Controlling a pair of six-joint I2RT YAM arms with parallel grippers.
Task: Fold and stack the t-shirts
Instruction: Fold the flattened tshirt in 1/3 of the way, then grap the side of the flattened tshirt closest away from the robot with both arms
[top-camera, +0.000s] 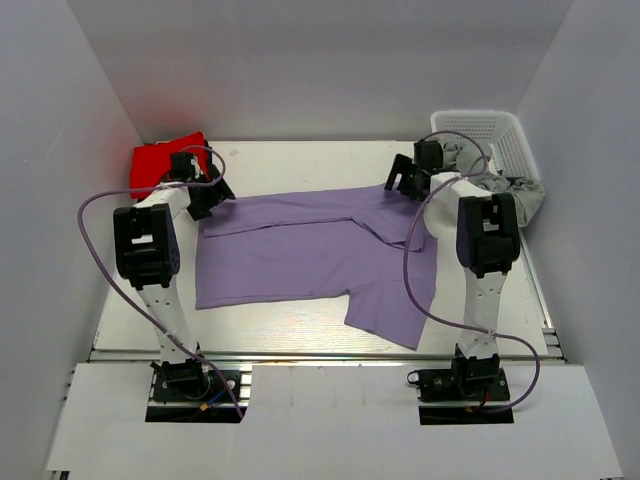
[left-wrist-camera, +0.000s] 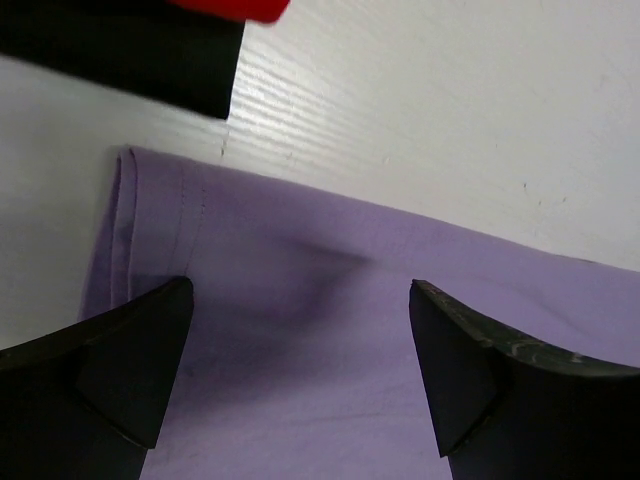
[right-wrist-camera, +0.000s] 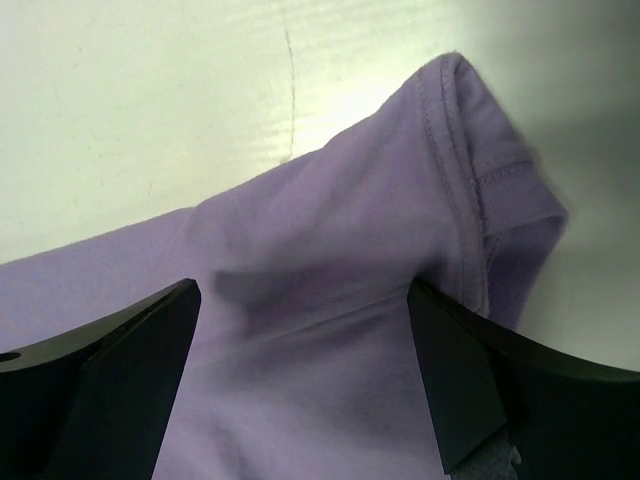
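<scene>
The lavender t-shirt (top-camera: 300, 250) lies spread on the table, partly folded, one sleeve hanging toward the front right. The red t-shirt (top-camera: 160, 160) lies folded at the far left corner; a sliver of it shows in the left wrist view (left-wrist-camera: 235, 8). My left gripper (top-camera: 215, 195) is open just over the lavender shirt's far left corner (left-wrist-camera: 300, 290), fingers astride the cloth. My right gripper (top-camera: 405, 180) is open over the shirt's far right part near the collar (right-wrist-camera: 330, 290), fingers (right-wrist-camera: 470, 380) either side of a fold.
A white lattice basket (top-camera: 500, 135) stands at the far right with a grey cloth (top-camera: 510, 190) draped over its front edge. White walls enclose the table on three sides. Purple cables loop beside both arms.
</scene>
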